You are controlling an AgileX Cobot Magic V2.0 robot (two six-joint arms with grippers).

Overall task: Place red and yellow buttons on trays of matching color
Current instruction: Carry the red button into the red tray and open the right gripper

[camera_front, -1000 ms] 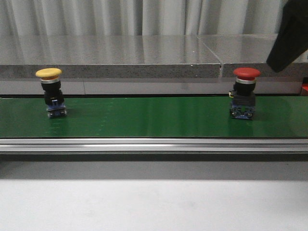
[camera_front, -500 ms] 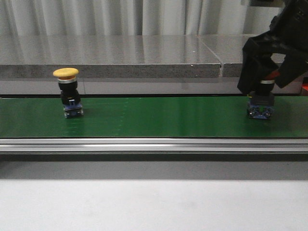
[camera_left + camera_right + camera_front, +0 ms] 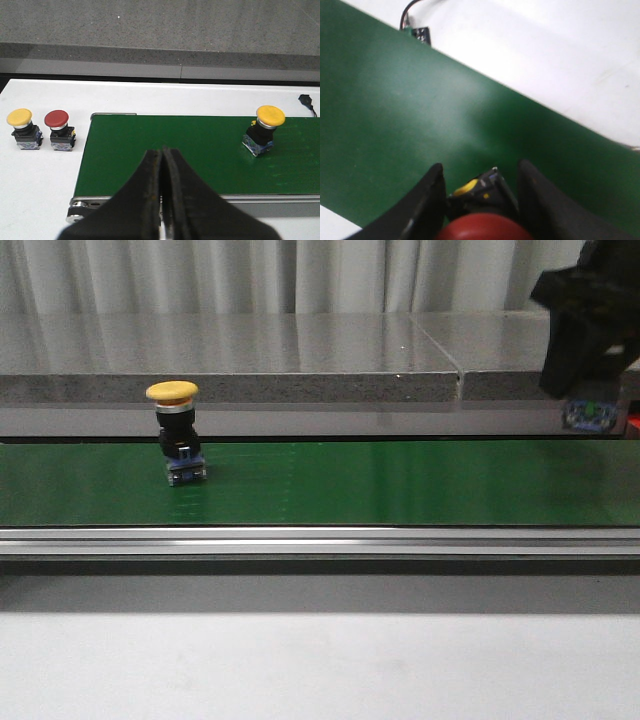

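Observation:
A yellow button (image 3: 176, 435) stands upright on the green belt (image 3: 380, 485), left of centre; the left wrist view shows this yellow button (image 3: 264, 130) well off to one side of my left gripper (image 3: 162, 162). That gripper is shut and empty above the belt's near edge. My right gripper (image 3: 583, 380) hangs at the far right above the belt, shut on the red button (image 3: 482, 227), whose blue base (image 3: 590, 417) pokes out below the fingers (image 3: 427, 200). The trays are out of view.
A spare yellow button (image 3: 22, 131) and a spare red button (image 3: 59, 132) stand on the white table beside the belt's end. A grey stone ledge (image 3: 300, 350) runs behind the belt. A metal rail (image 3: 320, 540) borders its front.
The yellow button has travelled right along the belt. My right gripper came down over the red button, shut on it and lifted it off the belt.

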